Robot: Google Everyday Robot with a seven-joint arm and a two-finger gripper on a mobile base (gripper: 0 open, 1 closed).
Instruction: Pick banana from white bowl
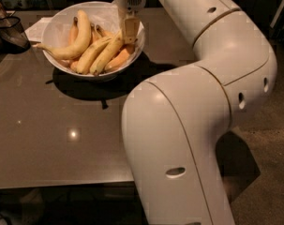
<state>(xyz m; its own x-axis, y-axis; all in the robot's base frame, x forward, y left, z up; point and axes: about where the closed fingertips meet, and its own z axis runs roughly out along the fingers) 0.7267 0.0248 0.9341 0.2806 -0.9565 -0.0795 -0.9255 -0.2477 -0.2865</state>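
I'm watching the hand (pixel 130 31) hanging low over the right side of the white bowl (pixel 51 29), which is sitting on the counter (pixel 48 135). Its tip is meeting the upper end of the banana (pixel 108 53). The banana is lying in the bowl among the other bananas (pixel 78 36), slanting from the near rim up toward the hand. I'm not able to tell whether the hand is open or gripping.

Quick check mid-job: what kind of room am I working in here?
Probably a dining or break area: a glossy dark table, a white bowl of bananas, carpet-like floor. The end effector is over the bowl's right side.
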